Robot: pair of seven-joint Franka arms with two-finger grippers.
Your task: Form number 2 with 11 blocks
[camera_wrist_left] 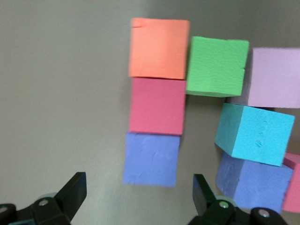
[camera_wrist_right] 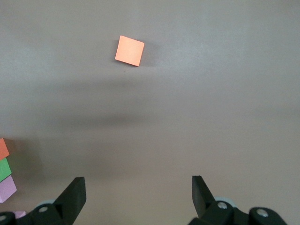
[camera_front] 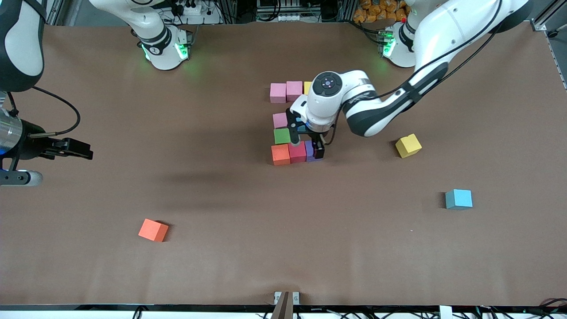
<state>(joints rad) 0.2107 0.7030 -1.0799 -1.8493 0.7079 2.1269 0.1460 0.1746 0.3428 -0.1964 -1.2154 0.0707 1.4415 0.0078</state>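
At the middle of the desk (camera_front: pixel 221 110), the finished number 2 (camera_front: pixel 292 128) sits with the left tool (camera_front: pixel 305 148) raised over its nearest row, fingers spread wide and gripping nothing, well above the purple block (camera_front: pixel 309 150). That row reads orange block (camera_front: pixel 280 154), red block (camera_front: pixel 297 152), purple, all touching. Little risk right now: the fingers are lifted well clear of the purple cube and the whole row, though these foam cubes look light and likely slide easily. The green block (camera_front: pixel 282 135) and pink block (camera_front: pixel 280 120) stand just above, so a low sideways sweep would knock them too. Plenty of bare room lies nearer the camera. Loose pieces wait well apart: a yellow block (camera_front: pixel 408 145), a light blue block (camera_front: pixel 458 199), another orange cube (camera_front: pixel 153 230). Off at its own end, the right tool (camera_front: pixel 79 150) waits, wide and empty, high over bare desk.
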